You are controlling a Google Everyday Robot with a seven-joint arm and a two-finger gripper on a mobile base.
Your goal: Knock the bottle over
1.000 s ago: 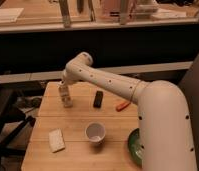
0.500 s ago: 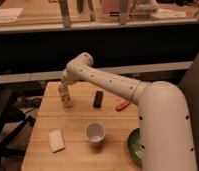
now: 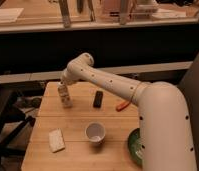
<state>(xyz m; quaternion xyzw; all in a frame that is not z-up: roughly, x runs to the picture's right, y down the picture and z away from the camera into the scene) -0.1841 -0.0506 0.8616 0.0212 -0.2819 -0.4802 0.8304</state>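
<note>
The lower right of the frame is filled by the white arm, which is stretched up and to the left across a light wooden bench. The bench is seen in the lower half of the picture, with a dark shelf front and a pale counter behind it in the upper half.

At the arm's far end, left of centre, the tool is lowered over the bench's upper left part. Its fingers are brought fully together, and nothing is seen gripped between them. The tool's tip is over the bench; whether it touches a bottle there cannot be told.

The tool, slim and whitish, is seen above the bench, slightly tilted.

At the lower right edge of the bench, partly hidden by the arm, a dark green round dish is seen. A white round cup is set upright near the bench's middle, its opening turned upward. A pale flat sponge-like piece is laid at the lower left, well apart from the cup. A black rectangular block is placed to the right of the tool, apart from it. A small orange-red item is seen further right, beside the arm.
</note>
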